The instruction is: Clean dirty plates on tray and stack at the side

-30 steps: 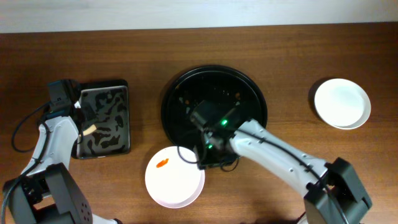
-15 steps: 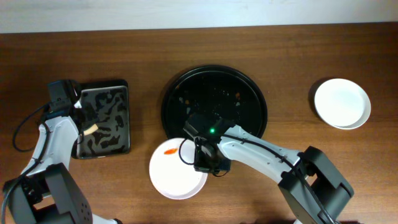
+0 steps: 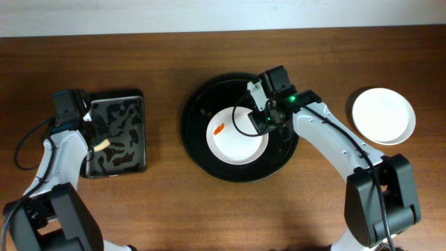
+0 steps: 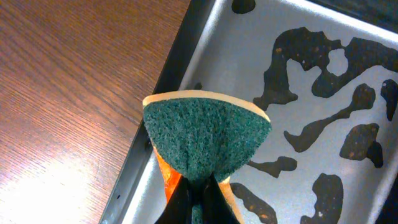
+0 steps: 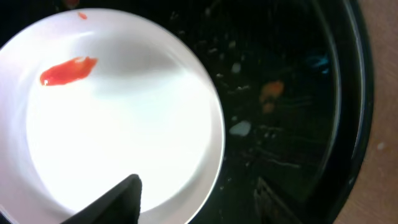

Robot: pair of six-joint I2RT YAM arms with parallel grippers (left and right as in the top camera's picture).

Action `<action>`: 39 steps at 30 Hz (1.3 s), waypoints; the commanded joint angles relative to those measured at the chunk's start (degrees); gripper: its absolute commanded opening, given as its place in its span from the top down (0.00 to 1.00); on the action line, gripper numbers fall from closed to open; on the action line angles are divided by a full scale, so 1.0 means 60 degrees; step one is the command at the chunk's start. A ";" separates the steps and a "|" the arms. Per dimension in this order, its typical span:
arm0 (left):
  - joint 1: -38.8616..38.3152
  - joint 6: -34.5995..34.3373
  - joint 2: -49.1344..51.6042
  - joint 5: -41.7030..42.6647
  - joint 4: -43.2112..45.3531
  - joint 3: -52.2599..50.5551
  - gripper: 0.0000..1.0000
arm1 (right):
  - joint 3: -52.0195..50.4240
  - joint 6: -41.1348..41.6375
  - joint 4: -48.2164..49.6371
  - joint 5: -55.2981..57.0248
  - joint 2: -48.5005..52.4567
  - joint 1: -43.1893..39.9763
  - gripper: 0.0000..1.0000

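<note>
One dirty plate (image 3: 237, 136), white with an orange-red smear (image 3: 219, 128), lies on the round black tray (image 3: 202, 111). In the right wrist view the plate (image 5: 112, 124) fills the left side and the tray (image 5: 292, 124) the right. My right gripper (image 3: 268, 118) is open, and its fingers (image 5: 199, 202) straddle the plate's right rim. My left gripper (image 3: 97, 143) is shut on a green and orange sponge (image 4: 205, 134) and holds it over the grey sponge tray (image 4: 311, 81). White plates (image 3: 383, 115) sit on the table at the far right; their number is unclear.
The rectangular sponge tray (image 3: 118, 132) with dark wet patches stands at the left. Small crumbs and an orange speck (image 5: 270, 90) lie on the black tray's floor. Bare wooden table lies in front of the black tray and between it and the plates on the right.
The smeared plate was on the table in front of the black tray; now it lies on the tray. My right arm swung from the tray's front to the plate's right rim. The left arm is still.
</note>
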 commanded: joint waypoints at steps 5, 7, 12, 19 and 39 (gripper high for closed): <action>0.0018 0.0022 0.0007 0.0608 0.0007 -0.0040 1.00 | -0.0255 0.8313 -0.2044 -0.1668 -0.0175 0.0291 0.43; 0.0018 0.0022 0.0007 0.0608 0.0007 -0.0036 1.00 | -0.1137 0.9708 -0.1370 -0.1271 -0.0138 0.0758 0.51; 0.0015 0.0025 0.0007 0.0692 0.0007 -0.0036 1.00 | -0.2299 0.9715 0.0419 -0.0525 0.0066 0.0590 0.69; 0.0015 0.0055 0.0007 0.0976 -0.0033 -0.0036 1.00 | -0.0565 0.5570 -0.1195 -0.0448 -0.0306 0.0076 0.61; -0.0546 0.1341 0.0007 0.2976 -0.0350 -0.0036 0.88 | 0.0157 0.3570 -0.1384 0.0306 0.0765 -0.0408 0.92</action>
